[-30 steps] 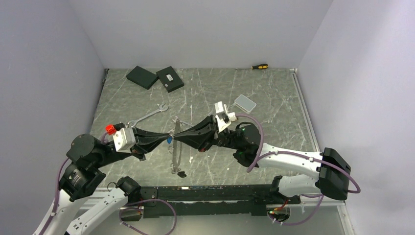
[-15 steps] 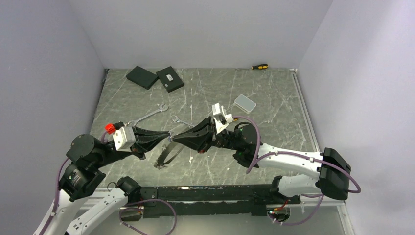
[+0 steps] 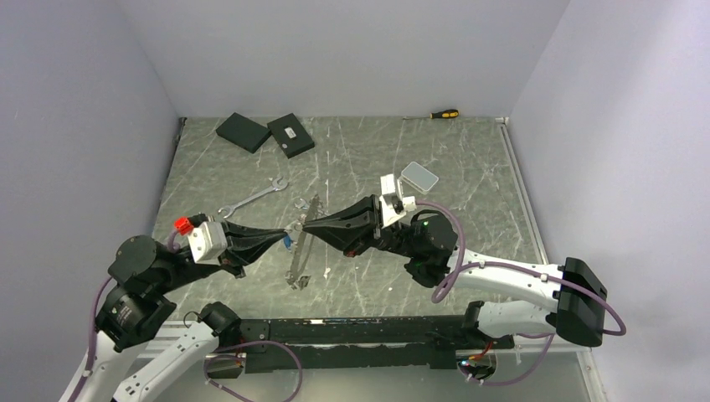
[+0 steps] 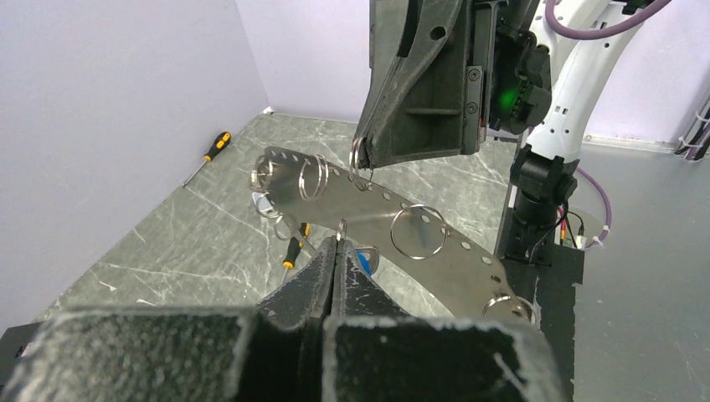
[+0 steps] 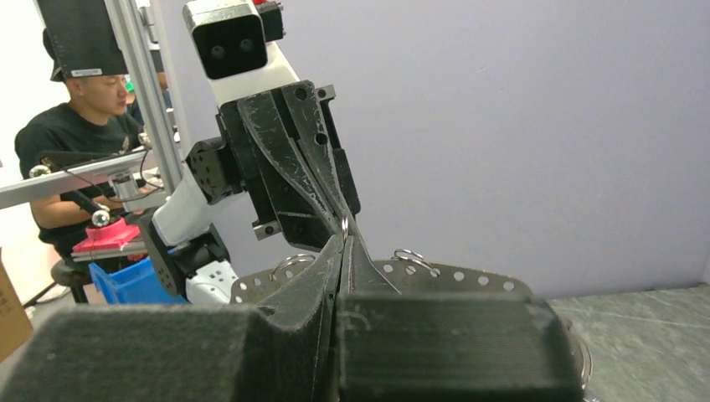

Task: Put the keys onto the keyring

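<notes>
The left gripper and the right gripper meet tip to tip above the middle of the table, with the keyring held between them. From above, the keyring is a thin grey line running from near the arms toward the back wall. The left wrist view shows it to be a curved flat metal band punched with holes and hung with small wire rings.

Both grippers have their fingers pressed together, and each pinches 1 of those small rings. In the left wrist view, the left one grips from below and the right one grips from above. The right wrist view shows the same pinch, with the band curving off behind. It is not clear whether the near end of the keyring touches the table.

Neither of the 2 keys is on the keyring. The longer key lies flat on the table, left of the far end of the band and apart from it. The shorter key lies just beside that far end. A screwdriver rests at the back wall.
</notes>
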{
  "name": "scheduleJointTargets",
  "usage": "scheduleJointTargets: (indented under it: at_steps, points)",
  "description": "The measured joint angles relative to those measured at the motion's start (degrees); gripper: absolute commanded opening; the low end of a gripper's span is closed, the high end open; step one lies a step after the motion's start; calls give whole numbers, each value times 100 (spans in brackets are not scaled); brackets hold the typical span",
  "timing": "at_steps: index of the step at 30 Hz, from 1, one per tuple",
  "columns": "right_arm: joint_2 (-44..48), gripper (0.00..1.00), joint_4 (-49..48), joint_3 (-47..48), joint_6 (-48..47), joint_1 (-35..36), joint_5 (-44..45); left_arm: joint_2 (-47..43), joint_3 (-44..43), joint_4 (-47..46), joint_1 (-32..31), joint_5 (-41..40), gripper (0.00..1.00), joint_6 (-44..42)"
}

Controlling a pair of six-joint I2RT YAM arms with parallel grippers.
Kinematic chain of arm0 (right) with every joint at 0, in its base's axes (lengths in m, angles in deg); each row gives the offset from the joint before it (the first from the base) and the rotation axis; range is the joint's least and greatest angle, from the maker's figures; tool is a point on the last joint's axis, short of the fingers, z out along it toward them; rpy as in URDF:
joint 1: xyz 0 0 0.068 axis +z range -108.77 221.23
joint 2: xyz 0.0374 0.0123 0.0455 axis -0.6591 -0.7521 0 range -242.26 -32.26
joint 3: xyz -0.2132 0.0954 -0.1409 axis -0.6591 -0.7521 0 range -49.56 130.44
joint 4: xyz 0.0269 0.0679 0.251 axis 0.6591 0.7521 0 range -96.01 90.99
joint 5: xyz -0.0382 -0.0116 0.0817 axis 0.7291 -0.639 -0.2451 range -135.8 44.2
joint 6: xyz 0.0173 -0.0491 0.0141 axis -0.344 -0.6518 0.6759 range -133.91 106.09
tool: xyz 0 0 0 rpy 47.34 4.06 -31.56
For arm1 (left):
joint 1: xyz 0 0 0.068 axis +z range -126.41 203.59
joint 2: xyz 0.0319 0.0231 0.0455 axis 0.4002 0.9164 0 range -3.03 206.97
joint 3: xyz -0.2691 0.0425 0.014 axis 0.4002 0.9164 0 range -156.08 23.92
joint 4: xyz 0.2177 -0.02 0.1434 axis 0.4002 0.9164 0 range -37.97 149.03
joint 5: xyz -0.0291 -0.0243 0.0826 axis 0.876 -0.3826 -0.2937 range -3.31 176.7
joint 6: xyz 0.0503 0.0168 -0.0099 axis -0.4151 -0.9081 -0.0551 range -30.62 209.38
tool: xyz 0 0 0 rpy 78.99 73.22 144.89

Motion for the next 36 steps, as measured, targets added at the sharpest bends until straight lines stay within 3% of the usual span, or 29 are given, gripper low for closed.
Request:
scheduleJointTargets:
  at_steps: [19, 36]
  points:
    - [31, 0, 1515, 282, -267, 151, 966, 708, -446, 748, 0, -39, 0, -555]
    - [39, 0, 1843, 376, -293, 227, 1143, 634, -446, 785, 0, -468, 0, -651]
